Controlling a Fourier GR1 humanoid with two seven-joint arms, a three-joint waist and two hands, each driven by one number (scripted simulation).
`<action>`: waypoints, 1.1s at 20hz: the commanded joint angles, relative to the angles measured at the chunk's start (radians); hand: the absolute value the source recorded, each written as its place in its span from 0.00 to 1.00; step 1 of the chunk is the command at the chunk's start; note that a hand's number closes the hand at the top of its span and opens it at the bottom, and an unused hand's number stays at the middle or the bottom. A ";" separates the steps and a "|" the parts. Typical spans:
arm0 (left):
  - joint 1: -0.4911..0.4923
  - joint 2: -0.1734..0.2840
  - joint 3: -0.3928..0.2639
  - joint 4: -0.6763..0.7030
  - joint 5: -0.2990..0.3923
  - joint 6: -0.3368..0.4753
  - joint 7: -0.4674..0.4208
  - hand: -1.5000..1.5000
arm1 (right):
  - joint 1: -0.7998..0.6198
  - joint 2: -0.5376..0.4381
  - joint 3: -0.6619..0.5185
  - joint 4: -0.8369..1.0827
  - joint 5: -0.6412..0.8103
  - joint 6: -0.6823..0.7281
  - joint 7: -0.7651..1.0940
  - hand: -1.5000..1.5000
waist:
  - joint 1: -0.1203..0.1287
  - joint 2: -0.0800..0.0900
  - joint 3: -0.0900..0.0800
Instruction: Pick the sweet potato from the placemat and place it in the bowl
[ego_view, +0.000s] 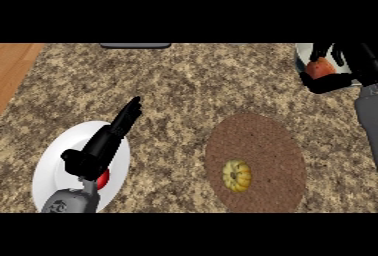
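Head view: right hand (332, 70) curled round the orange sweet potato (320, 67), held over the white bowl (303, 52) at top right. Already off the placemat (273, 150); release left, by judgement. Left hand (111, 137) open over a plate (52, 165).

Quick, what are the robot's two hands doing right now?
Left hand: open, holding nothing, over the plate.
Right hand: shut on the sweet potato, at the bowl.
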 joint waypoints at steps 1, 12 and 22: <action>-0.017 -0.013 -0.004 0.007 -0.012 0.004 0.011 0.50 | -0.074 -0.044 -0.087 0.135 -0.029 -0.009 -0.030 1.00 | 0.006 0.003 0.000; 0.009 -0.024 -0.031 0.004 -0.030 -0.016 -0.024 0.50 | -0.243 -0.129 -0.134 0.571 0.135 -0.367 -0.188 1.00 | 0.039 0.016 0.001; -0.077 -0.058 -0.047 0.031 -0.033 -0.009 0.025 0.50 | -0.322 -0.192 -0.099 0.870 0.196 -0.117 -0.148 1.00 | 0.068 0.035 0.003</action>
